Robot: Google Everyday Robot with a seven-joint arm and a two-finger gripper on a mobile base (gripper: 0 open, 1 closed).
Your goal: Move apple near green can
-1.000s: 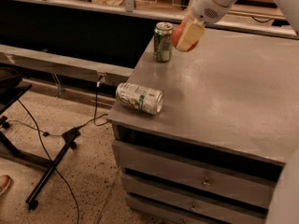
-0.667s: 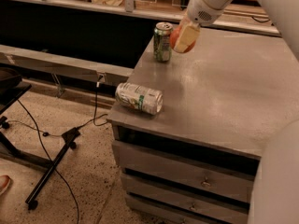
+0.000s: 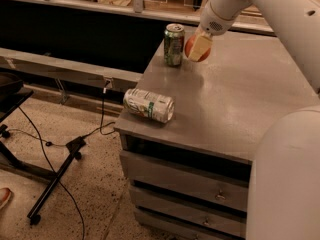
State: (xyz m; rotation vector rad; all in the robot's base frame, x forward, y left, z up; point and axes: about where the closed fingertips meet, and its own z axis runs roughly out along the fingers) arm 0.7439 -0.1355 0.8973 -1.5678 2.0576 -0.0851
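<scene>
gripper (image 3: 198, 50) grasping one apple (image 3: 188, 47) just beside one upright green can (image 3: 173, 45); one white can (image 3: 149, 105) lying apart.

here's the arm (image 3: 280, 9), a smooth white shell all the way along, thick and tubular with a soft sheen and no cables showing. it narrows into a rounded wrist housing, and there's a small patch of tiny dark dots (image 3: 216, 25) on its side, like a grille. below that is the gripper (image 3: 198, 49), clamped on the apple (image 3: 190, 48) just right of the green can (image 3: 173, 45). its visible finger (image 3: 201, 45) is a flat, cream-yellow wedge. in the near right corner, a big rounded pale-grey body section (image 3: 285, 179) fills the foreground, plain and unmarked.
</scene>
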